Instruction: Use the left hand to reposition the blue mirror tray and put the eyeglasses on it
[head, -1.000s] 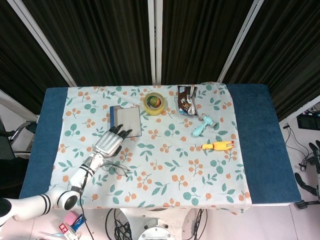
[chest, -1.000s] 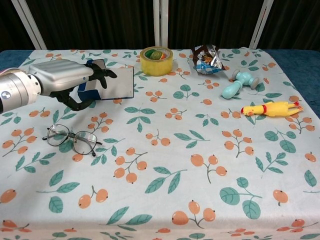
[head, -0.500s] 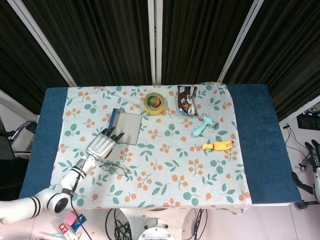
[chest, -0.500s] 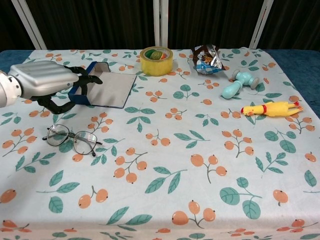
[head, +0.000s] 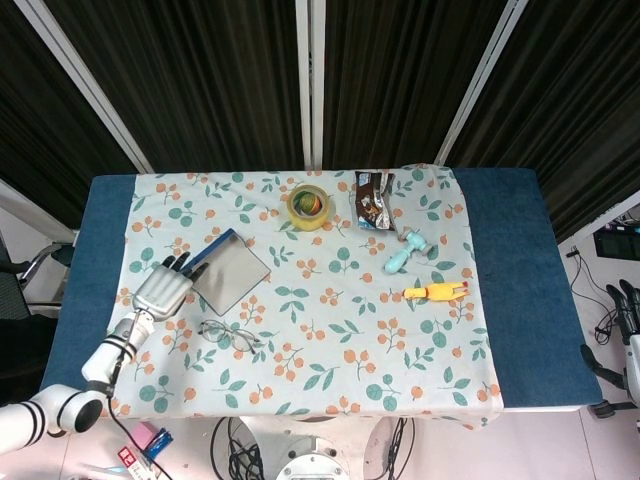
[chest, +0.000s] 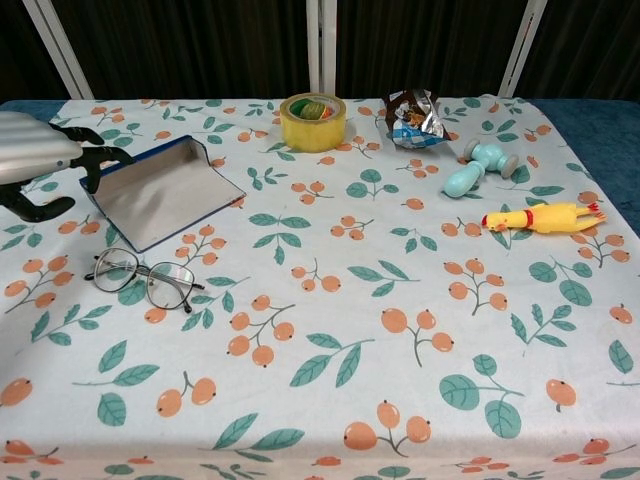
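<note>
**Tray set down at an angle; eyeglasses next**

Head view: the left robot hand (head: 160, 290) rests at the left corner of the blue-rimmed mirror tray (head: 229, 276), fingers extended; contact cannot be confirmed. The thin wire-framed eyeglasses (head: 229, 335) lie just below the tray. Chest view: fingers (chest: 88, 160) are curled beside the tray (chest: 160, 190); whether they grip is unclear. Withdraw clear, then pinch the eyeglasses (chest: 146, 277) at the bridge.

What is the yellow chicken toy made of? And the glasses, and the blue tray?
The yellow chicken toy looks like soft rubber or vinyl: smooth, glossy, with red painted bits. The round eyeglasses seem to have a thin dark metal wire frame and clear lenses, since the cloth shows through. The blue mirror tray has a flat matt grey face with a blue edge, probably plastic.
</note>
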